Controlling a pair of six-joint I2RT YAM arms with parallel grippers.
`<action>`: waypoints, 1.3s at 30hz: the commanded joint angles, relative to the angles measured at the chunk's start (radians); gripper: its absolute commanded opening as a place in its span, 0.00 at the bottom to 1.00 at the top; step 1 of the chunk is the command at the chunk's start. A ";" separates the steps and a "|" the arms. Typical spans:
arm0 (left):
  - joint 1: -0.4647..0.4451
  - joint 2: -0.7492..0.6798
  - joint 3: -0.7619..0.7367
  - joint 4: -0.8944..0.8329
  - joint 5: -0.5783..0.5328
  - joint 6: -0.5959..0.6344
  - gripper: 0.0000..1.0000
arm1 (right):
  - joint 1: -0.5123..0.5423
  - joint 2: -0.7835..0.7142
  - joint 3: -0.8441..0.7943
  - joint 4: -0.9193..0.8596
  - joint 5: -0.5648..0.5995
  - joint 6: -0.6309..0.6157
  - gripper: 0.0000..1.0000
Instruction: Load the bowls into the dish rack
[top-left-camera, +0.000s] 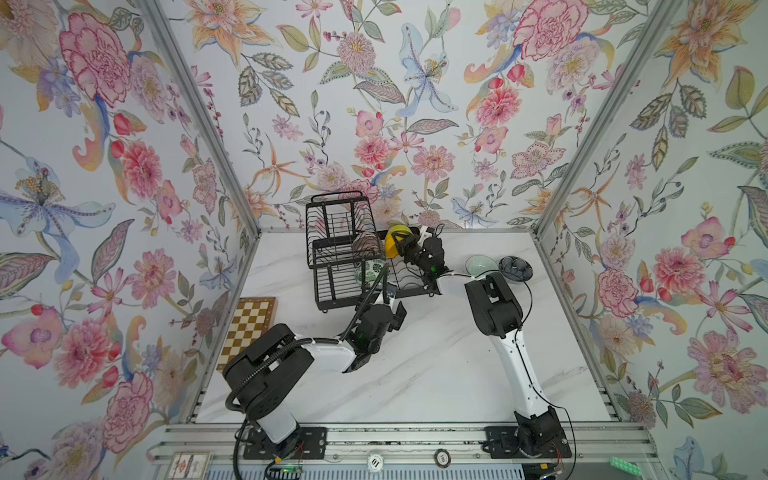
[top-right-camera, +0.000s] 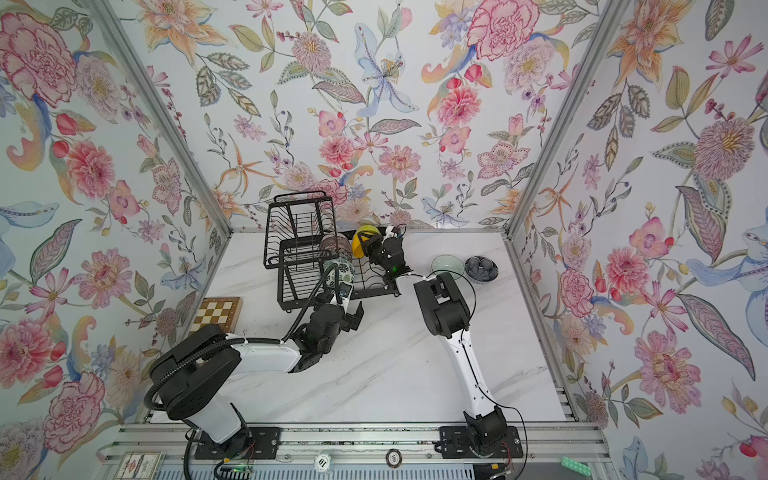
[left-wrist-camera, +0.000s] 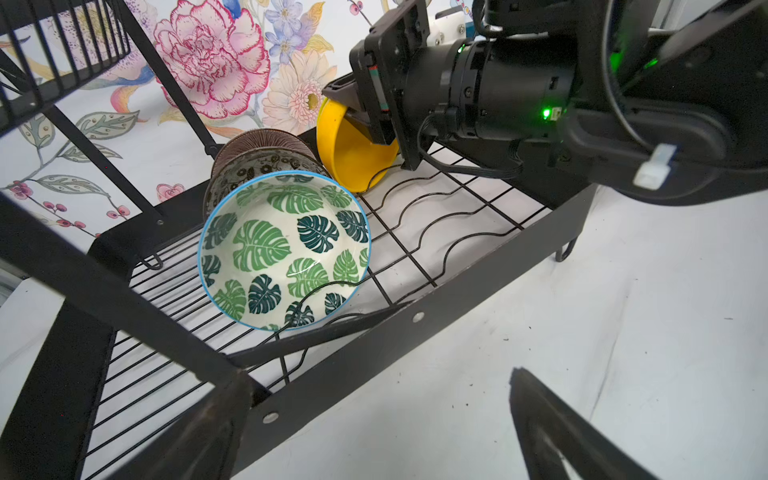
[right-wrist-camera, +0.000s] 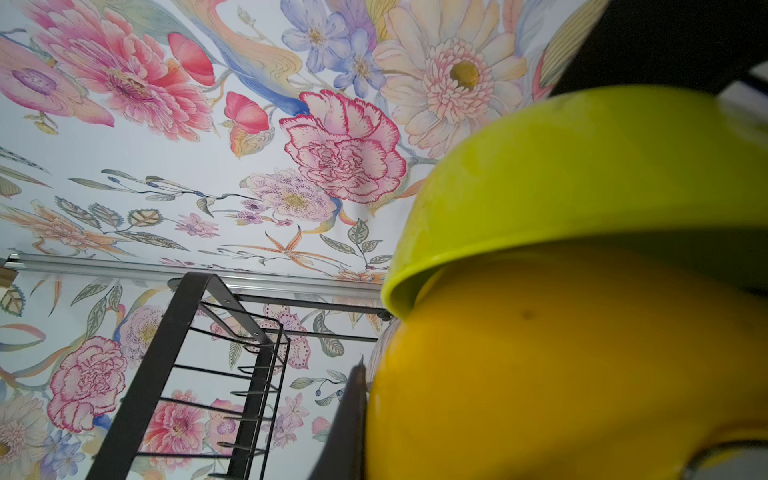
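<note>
Loading is nearing halfway: you are seating the yellow bowl (left-wrist-camera: 353, 153) in the rack (left-wrist-camera: 457, 291) beside three racked bowls (left-wrist-camera: 286, 245), right claw (left-wrist-camera: 353, 110) clamped on its rim, left claw (top-left-camera: 395, 303) gaping empty, celadon bowl (top-left-camera: 481, 265) and blue bowl (top-left-camera: 515, 268) waiting on the table (top-left-camera: 436, 374).

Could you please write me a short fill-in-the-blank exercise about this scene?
1. The bowl held by the right gripper is ___ in colour.
2. The leaf bowl stands on edge in the rack's ___ tray.
3. The left gripper is ___ and empty.
4. Right of the rack in both top views, the celadon bowl and blue bowl make ___ bowls on the table.
Missing words: yellow; lower; open; two.
</note>
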 joint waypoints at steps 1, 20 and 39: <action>0.012 -0.005 -0.007 0.010 -0.027 -0.019 0.99 | 0.008 0.009 -0.029 -0.066 -0.018 0.007 0.00; 0.012 -0.020 -0.009 0.006 -0.028 -0.022 0.99 | 0.005 -0.005 -0.097 -0.060 0.082 0.237 0.00; 0.013 -0.037 -0.007 0.006 -0.027 -0.023 0.99 | 0.011 -0.045 -0.100 -0.200 0.114 0.357 0.00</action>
